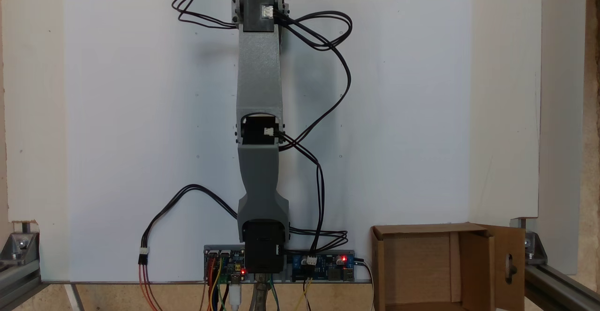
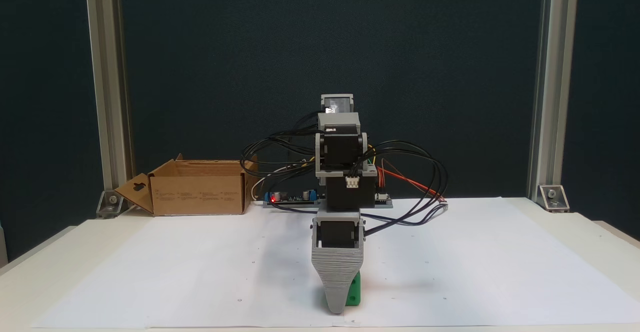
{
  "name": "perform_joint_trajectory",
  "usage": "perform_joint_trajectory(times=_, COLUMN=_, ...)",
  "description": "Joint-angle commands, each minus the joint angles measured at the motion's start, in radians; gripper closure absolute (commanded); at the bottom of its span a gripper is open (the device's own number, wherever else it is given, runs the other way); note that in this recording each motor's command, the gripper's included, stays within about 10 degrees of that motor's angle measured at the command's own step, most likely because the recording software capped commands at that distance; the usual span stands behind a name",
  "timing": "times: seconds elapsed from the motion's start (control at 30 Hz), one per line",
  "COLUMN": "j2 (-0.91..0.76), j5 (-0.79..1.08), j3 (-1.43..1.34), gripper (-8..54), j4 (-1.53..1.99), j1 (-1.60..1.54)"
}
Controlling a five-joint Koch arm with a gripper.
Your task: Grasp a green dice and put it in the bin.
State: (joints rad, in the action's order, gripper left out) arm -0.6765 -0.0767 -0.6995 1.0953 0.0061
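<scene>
The gripper (image 2: 339, 299) sits at lower centre of the front-facing fixed view, tip down on the white paper sheet (image 2: 450, 272). I see one grey ribbed jaw face-on; the other jaw lies behind it, so I cannot tell whether the jaws are apart, together, or clamped. The green dice (image 2: 354, 291) rests on the sheet directly behind the jaw, showing past its right edge and partly covered by it. Contact between jaw and dice has been made. The bin (image 2: 197, 194) stands at middle left of the frame, open at the top, with its holed flap folded out to the left, well apart from the dice.

In the downward-looking fixed view, I see the arm (image 1: 259, 77) extended straight up the centre of the frame, its far joint at the top edge. The bin (image 1: 511, 259) occupies the lower right corner, flap with cut-out on its right side
</scene>
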Motion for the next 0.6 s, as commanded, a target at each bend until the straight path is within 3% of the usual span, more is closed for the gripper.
perform_joint_trajectory(times=0.0, j2=-0.015, j5=0.018, j3=0.048, gripper=17.0, j4=-0.002, j1=0.014)
perform_joint_trajectory(times=0.13, j2=-0.012, j5=0.018, j3=0.048, gripper=18.9, j4=-0.008, j1=0.014)
perform_joint_trajectory(times=0.3, j2=-0.012, j5=0.017, j3=0.048, gripper=33.7, j4=-0.025, j1=0.025)
perform_joint_trajectory(times=0.57, j2=-0.012, j5=0.015, j3=0.048, gripper=33.7, j4=-0.018, j1=0.040)
